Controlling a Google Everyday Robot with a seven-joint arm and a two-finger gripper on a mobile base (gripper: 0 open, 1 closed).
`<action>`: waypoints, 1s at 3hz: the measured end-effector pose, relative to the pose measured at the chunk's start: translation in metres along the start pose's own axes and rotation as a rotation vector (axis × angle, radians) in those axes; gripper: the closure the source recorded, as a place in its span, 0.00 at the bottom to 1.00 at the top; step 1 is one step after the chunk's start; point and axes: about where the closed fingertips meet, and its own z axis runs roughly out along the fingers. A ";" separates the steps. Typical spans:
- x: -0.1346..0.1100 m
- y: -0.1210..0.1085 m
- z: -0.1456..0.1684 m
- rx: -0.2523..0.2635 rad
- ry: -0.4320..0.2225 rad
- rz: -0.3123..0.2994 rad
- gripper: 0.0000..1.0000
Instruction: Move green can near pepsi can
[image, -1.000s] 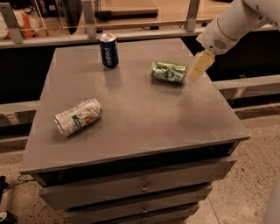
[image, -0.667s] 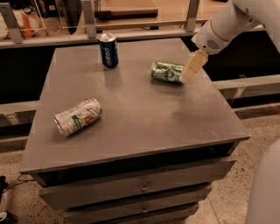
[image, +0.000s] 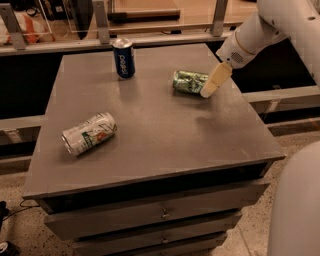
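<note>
The green can (image: 189, 81) lies on its side on the grey cabinet top (image: 160, 130), toward the back right. The pepsi can (image: 123, 58) stands upright near the back edge, left of the green can. My gripper (image: 211, 85) comes in from the upper right on a white arm (image: 260, 30). Its cream finger (image: 215, 79) points down and left, with its tip right beside the right end of the green can. The can rests on the table and is not lifted.
A white can with green and red markings (image: 89, 133) lies on its side at the front left. The cabinet has drawers (image: 160, 215) below. A railing with posts (image: 102, 22) runs behind the table. A white robot part (image: 297, 205) fills the lower right corner.
The gripper has moved left and slightly down, closing in on the right end of the green can. The cans have not moved.
</note>
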 end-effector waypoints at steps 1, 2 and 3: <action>0.006 0.003 0.010 -0.017 0.000 0.012 0.18; 0.009 0.007 0.014 -0.024 0.002 0.007 0.41; 0.007 0.010 0.013 -0.022 -0.003 -0.007 0.65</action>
